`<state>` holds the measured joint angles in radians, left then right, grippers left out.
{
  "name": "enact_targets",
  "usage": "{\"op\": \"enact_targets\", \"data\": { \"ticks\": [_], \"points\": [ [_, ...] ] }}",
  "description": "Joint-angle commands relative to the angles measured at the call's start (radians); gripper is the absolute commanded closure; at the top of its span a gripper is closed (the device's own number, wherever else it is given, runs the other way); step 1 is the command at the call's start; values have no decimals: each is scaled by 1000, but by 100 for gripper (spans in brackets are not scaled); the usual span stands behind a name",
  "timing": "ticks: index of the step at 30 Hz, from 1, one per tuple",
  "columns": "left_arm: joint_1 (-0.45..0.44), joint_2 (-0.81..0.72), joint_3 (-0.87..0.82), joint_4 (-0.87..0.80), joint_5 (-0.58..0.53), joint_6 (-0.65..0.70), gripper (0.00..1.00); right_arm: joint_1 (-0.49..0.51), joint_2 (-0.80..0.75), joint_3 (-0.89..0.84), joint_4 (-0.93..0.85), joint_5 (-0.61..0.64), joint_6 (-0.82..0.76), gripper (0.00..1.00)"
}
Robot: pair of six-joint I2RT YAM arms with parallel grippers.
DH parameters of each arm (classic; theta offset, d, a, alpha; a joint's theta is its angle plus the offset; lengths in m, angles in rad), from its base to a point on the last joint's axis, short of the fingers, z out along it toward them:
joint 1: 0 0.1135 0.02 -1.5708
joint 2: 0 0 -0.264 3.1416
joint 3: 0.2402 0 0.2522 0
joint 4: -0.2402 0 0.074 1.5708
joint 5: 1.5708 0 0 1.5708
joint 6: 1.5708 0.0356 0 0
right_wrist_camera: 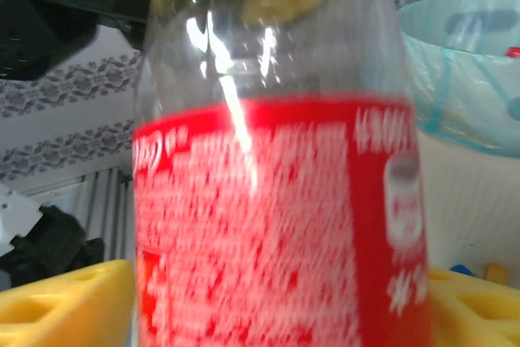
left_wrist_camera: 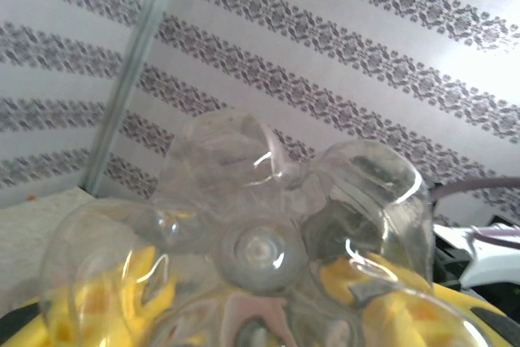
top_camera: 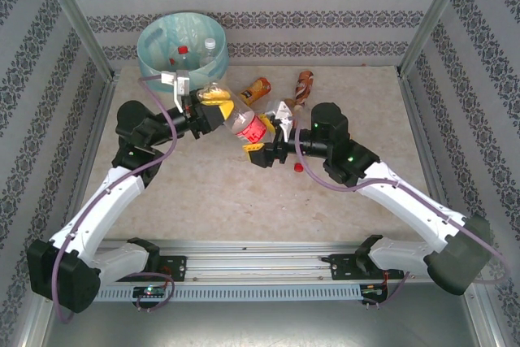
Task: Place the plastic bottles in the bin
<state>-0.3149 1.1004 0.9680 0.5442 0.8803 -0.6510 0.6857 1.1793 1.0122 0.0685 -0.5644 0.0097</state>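
Shows a clear bottle with a red label (top_camera: 249, 126) raised over the middle of the table (top_camera: 203, 193), slanting between two grippers. Has the left gripper (top_camera: 218, 103) clamped on the clear base, yellow fingers (left_wrist_camera: 475, 323) on either side. Has the right gripper (top_camera: 262, 138) straddling the label; cannot tell whether those fingers (right_wrist_camera: 65, 302) press or stand off. Leaves an orange bottle (top_camera: 254, 91) and a brown bottle (top_camera: 304, 85) lying just beyond, with the bin (top_camera: 153, 67) at the far left.

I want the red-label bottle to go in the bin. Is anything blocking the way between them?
No loose thing lies between the red-label bottle and the bin. The left gripper, at the bottle's base, sits on that side. The orange bottle lies off to the side.
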Motion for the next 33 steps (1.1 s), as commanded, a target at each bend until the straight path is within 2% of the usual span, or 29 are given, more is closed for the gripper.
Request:
{"op": "enact_targets", "data": {
  "ticks": [1, 4, 7, 10, 16, 21, 24, 33],
  "points": [
    [-7, -45, 115, -104, -130, 129, 65, 10, -56, 24, -1, 226, -14, 9],
    [-6, -32, 245, -299, -319, 273, 65, 9, -96, 18, 11, 355, -3, 5],
    [13, 29, 399, -465, -523, 379, 69, 9, -96, 46, 14, 320, 16, 4],
    [65, 131, 555, -577, -676, 391, 75, 11, -44, 114, 7, 300, 47, 4],
    [175, 362, 837, -699, -754, 471, 76, 12, 164, 339, -36, 412, 107, 7],
    [228, 498, 951, -714, -806, 559, 76, 31, 302, 486, -34, 382, 141, 10],
    [255, 565, 1024, -794, -843, 572, 77, 60, 345, 528, -44, 376, 139, 11],
    [267, 615, 1010, -881, -846, 640, 77, 104, 353, 500, -56, 400, 130, 11]
  ]
}}
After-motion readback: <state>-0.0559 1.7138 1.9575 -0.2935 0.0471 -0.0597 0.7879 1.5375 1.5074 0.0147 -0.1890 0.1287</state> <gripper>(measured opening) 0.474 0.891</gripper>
